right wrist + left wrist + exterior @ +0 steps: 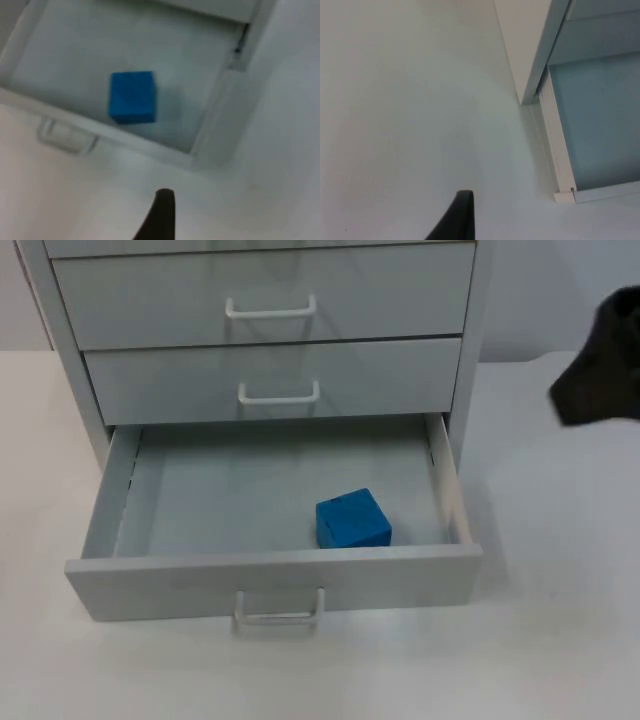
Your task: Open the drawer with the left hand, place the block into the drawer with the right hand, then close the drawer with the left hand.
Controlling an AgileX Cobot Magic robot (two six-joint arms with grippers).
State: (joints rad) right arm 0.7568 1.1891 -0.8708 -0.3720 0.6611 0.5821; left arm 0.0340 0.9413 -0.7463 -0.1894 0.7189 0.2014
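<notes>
Blue block (352, 519) sits inside the bottom drawer (270, 583), on the drawer floor, toward the front and a bit right of middle, just behind the front panel but apart from the right side wall. Drawer is pulled well out of the grey cabinet (265, 330); its handle (279, 611) faces the near edge of the white table (560, 640). Two upper drawers are shut, each w/ a white bar handle. From the right wrist view the block (132, 96) looks square-on, nothing touching it, w/ the drawer's front rim and handle (66, 136) just beside it. Right arm (601, 360) shows as a dark blur at the right side of the top view, up off the table and well apart from the drawer; right gripper: one black fingertip (160, 215) visible over bare tabletop in front of the drawer, can't tell if open or closed. Left gripper: one fingertip (456, 217) visible above the table, left of the cabinet's corner and the drawer's side rail (555, 145), touching nothing; can't tell its state either.
</notes>
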